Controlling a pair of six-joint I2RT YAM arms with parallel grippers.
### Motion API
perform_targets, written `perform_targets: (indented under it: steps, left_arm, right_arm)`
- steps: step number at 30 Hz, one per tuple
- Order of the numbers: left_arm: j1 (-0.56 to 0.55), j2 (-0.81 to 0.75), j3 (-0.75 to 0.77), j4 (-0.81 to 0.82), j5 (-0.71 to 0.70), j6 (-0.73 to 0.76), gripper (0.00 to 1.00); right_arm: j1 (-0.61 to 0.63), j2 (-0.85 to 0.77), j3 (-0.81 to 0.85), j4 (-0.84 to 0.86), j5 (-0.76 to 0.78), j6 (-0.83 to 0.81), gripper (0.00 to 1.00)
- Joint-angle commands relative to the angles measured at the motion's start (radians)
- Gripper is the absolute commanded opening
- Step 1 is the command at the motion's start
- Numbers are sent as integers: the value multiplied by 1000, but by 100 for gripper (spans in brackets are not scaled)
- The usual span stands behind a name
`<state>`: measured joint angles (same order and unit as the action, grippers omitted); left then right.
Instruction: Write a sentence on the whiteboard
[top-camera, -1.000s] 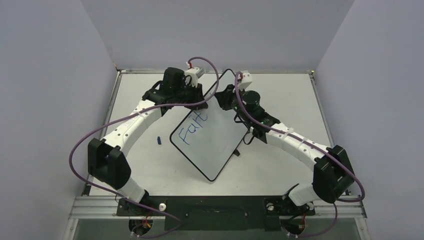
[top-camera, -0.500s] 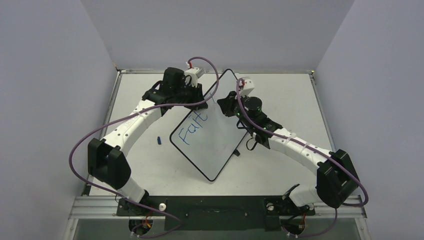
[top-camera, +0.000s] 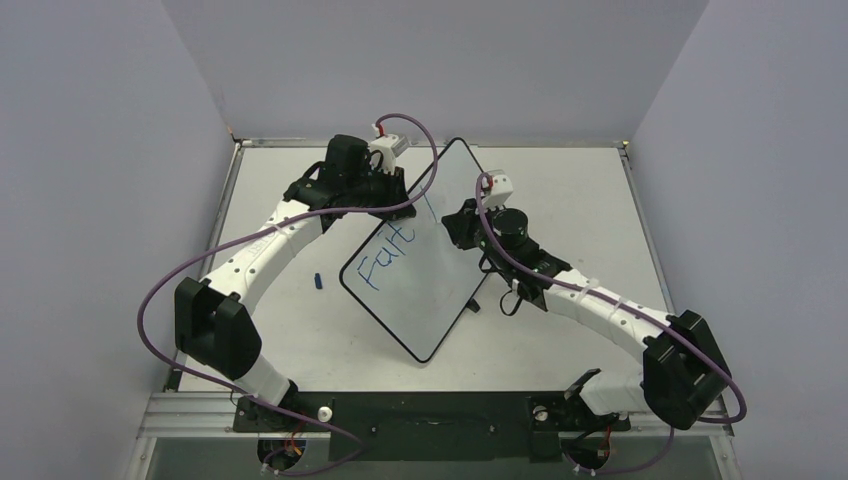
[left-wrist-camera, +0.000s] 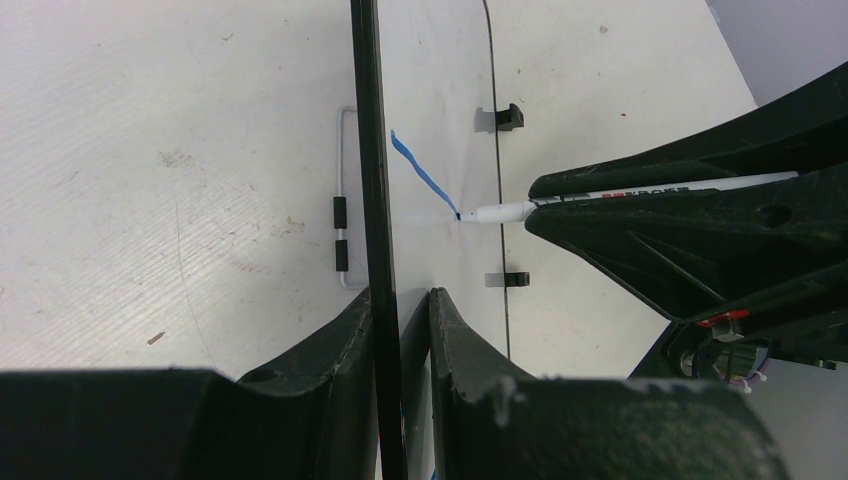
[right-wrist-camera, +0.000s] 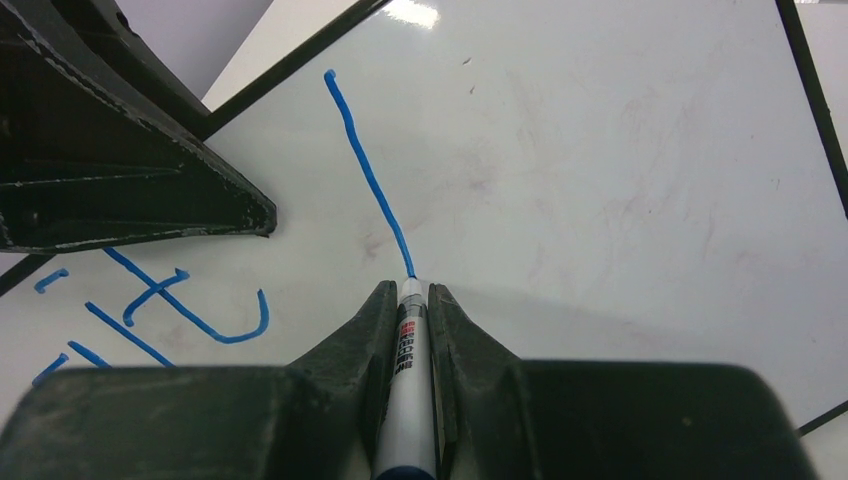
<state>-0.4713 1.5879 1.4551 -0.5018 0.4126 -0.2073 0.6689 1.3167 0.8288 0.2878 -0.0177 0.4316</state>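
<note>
We find the white, black-framed rectangular whiteboard (top-camera: 430, 290) lying with its long axis near-left to far-right. The left gripper (left-wrist-camera: 400, 296) pinches its edge. The right gripper (right-wrist-camera: 410, 289) clamps a white marker (right-wrist-camera: 408, 380) touching it.

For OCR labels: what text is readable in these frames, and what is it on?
"Fait": blue handwriting on the whiteboard.
Print on the marker barrel: too small to read.
Single blue stroke at the marker tip: not a readable letter yet.
</note>
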Motion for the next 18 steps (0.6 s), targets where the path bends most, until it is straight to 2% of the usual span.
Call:
perform_targets:
  steps: [1,18]
  left_arm:
    - [7,-59,15,108,-36,59,0]
    - [6,-62,12,108,-41,60,0]
  right_arm:
    - [10,-42,-11,9,15,1,0]
    - [51,-36,66,-10,15,-8,0]
